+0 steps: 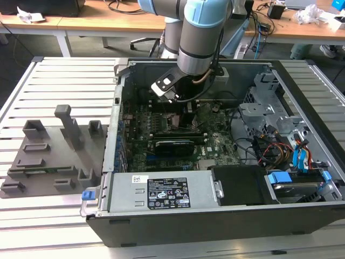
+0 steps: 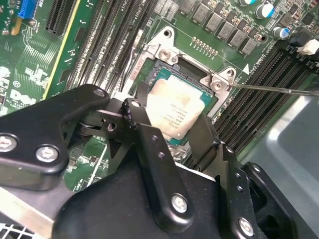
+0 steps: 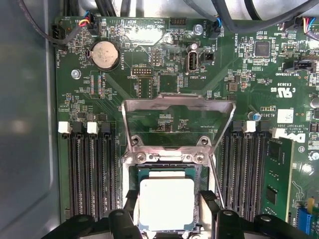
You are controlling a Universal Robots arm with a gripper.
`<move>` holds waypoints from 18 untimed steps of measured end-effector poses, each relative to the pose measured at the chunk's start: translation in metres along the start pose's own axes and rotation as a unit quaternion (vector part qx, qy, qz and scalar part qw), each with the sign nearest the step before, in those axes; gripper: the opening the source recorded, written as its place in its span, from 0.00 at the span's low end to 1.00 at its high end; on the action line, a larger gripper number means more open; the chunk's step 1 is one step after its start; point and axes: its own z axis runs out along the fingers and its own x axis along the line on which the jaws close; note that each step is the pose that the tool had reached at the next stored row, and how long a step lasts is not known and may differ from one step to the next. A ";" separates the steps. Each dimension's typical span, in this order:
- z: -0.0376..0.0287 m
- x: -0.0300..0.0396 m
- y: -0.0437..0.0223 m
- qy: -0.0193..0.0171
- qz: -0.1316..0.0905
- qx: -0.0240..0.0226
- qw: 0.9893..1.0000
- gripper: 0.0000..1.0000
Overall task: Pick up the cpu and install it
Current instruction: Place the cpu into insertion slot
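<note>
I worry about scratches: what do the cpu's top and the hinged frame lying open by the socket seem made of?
The cpu looks metal-topped: a matte silver-grey plate with a soft sheen. The hinged frame seems to be stamped sheet metal, brighter and glossier, with bent edges and screws at its hinge.

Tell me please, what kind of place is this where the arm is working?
Most likely a robotics lab or workshop. An open computer case lies on a slotted metal table, the robot arm reaches into it, and wooden desks with cables stand behind.
</note>
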 end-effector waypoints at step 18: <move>-0.0094 -0.0013 -0.0006 0.005 0.000 0.000 1.000 0.59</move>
